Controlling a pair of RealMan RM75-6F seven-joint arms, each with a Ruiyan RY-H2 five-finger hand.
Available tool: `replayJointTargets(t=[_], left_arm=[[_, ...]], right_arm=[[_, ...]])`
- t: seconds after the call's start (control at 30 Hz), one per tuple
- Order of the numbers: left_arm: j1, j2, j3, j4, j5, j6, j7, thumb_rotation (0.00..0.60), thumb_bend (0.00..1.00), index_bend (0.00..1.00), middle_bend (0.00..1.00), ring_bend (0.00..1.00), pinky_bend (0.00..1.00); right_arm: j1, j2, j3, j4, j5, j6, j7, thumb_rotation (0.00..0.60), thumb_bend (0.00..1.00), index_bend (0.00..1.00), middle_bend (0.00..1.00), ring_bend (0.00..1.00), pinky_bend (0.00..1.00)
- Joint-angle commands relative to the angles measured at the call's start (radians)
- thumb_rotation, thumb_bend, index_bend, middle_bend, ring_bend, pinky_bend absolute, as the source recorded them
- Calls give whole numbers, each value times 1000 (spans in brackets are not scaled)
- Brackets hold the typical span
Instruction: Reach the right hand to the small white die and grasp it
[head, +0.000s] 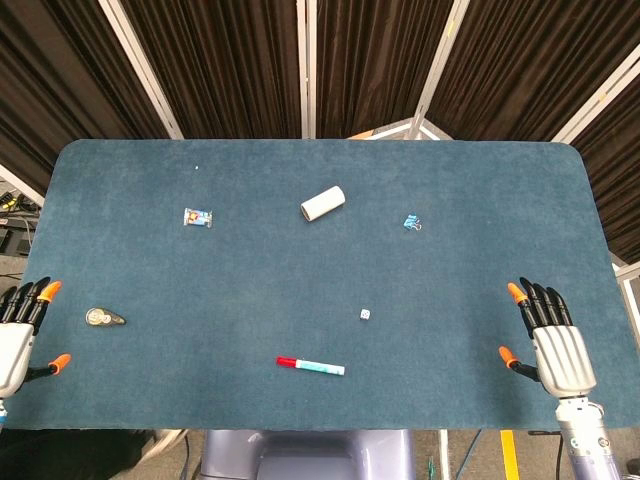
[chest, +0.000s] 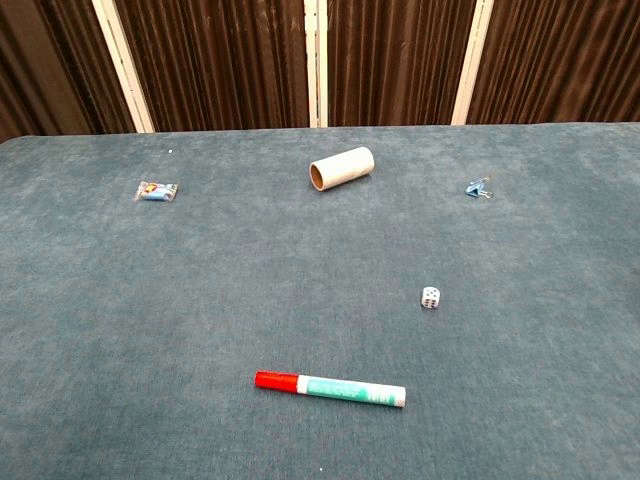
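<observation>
The small white die (head: 365, 314) lies on the blue table (head: 480, 250), a little right of centre; the chest view shows the die (chest: 430, 297) with dark pips. My right hand (head: 552, 345) rests open at the table's right front edge, fingers spread with orange tips, well to the right of the die and holding nothing. At the left front edge my left hand (head: 18, 340) is also open and empty. Neither hand appears in the chest view.
A red-capped marker (head: 311, 366) lies near the front edge, just in front and left of the die. A cardboard tube (head: 323, 203), a blue binder clip (head: 411, 222), a small candy packet (head: 197, 217) and a small metal trinket (head: 102, 318) lie around the table.
</observation>
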Motion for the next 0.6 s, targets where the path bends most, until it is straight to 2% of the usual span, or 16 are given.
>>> replayJointTargets(t=[0.03,0.33,0.6], left_arm=[[0,0,0,0,0,0,0,600,73,0,0,0,0],[1,1,-1,0,-1,1,-4,600,73,0,0,0,0],[-2,8,-11,10,-18,-7,-34,600,72,0,0,0,0]], right_arm=[[0,0,0,0,1,-1,0,600,148,31,0,0,0],[5,1,2,-5,6,-11,0,600,148,41,0,0,0],[55,-29,36,-61,34,-72,-31,600,150,238,0,0,0]])
